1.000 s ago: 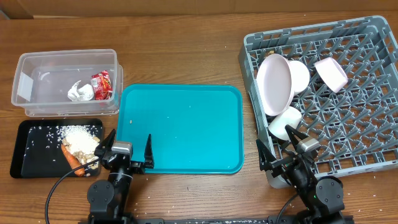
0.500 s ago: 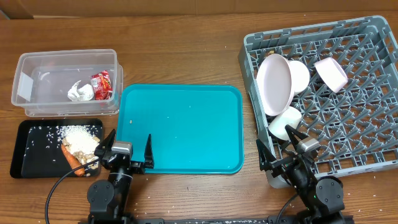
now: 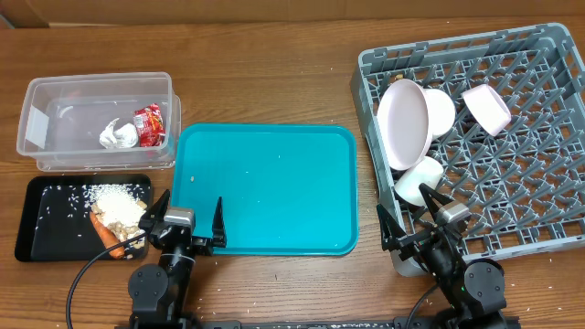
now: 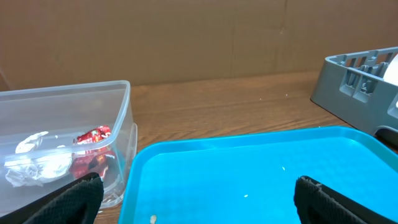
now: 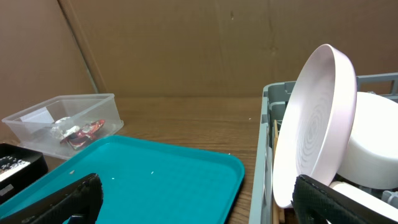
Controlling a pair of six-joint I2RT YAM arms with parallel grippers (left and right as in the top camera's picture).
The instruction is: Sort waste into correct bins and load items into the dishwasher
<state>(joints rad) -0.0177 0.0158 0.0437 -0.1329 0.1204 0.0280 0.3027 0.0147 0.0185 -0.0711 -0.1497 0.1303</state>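
Note:
The clear tub [image 3: 41, 91] at back left holds a red wrapper [image 3: 149, 124] and a white tissue [image 3: 117, 135]; both show in the left wrist view [image 4: 93, 135] [image 4: 38, 165]. The black tray [image 3: 37, 233] holds rice and beige scraps [image 3: 117, 203] and an orange carrot [image 3: 106, 232]. The grey dish rack [image 3: 521, 174] holds a large white plate [image 3: 405, 123], bowls [image 3: 439, 111] [image 3: 419, 179] and a small pinkish bowl [image 3: 486, 108]. The chopsticks are not visible. My left gripper [image 3: 186, 224] is open and empty at the teal tray's front edge. My right gripper [image 3: 416, 222] is open and empty at the rack's front left corner.
A teal serving tray [image 3: 265, 187] lies in the middle with a few rice grains on it. Rice grains are scattered on the wooden table [image 3: 274, 73]. A cardboard wall [image 4: 199, 37] stands behind the table.

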